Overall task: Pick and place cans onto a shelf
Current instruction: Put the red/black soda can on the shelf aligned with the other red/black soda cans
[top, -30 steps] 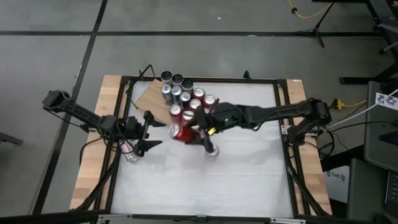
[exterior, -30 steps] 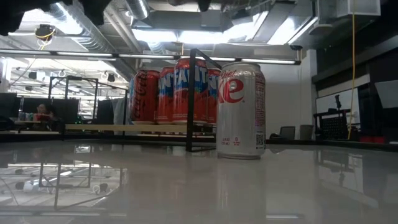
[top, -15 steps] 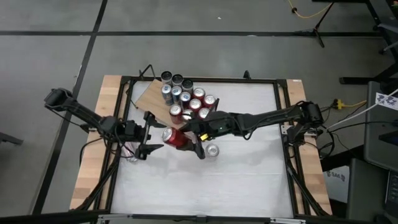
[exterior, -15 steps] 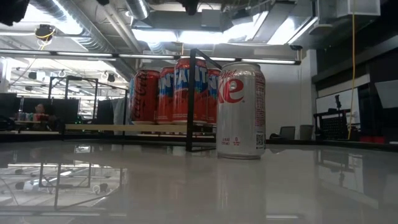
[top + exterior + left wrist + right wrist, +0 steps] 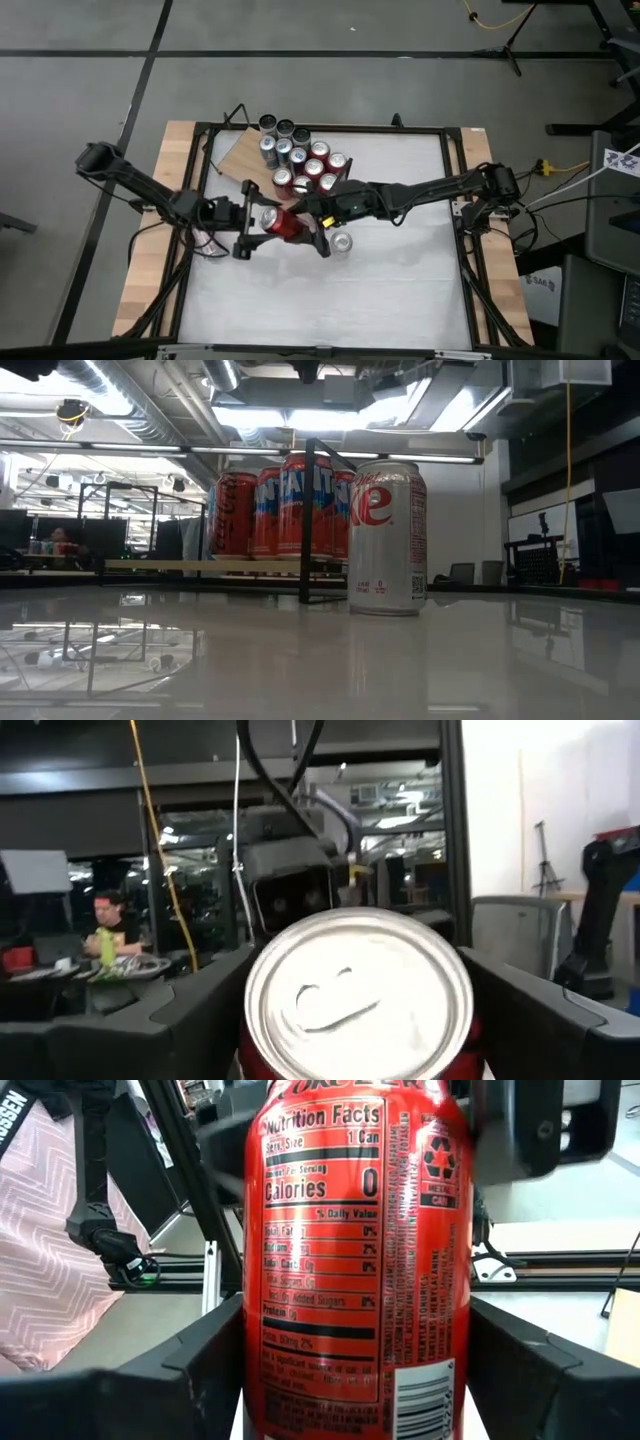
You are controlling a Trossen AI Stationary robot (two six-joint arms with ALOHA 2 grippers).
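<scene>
Currently: red can between two hands

Red can (image 5: 283, 224) lies sideways above the surface (image 5: 400, 290), grasped by the right hand (image 5: 312, 225). Left hand (image 5: 250, 218) spread wide around its silver top, not clenched. Cans (image 5: 300, 160) clustered on shelf (image 5: 240, 155). One silver can (image 5: 342, 241) stands on the surface beside the right hand.

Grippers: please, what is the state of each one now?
Left gripper: open around the top of the red can, not clearly gripping.
Right gripper: shut on the red can.
</scene>
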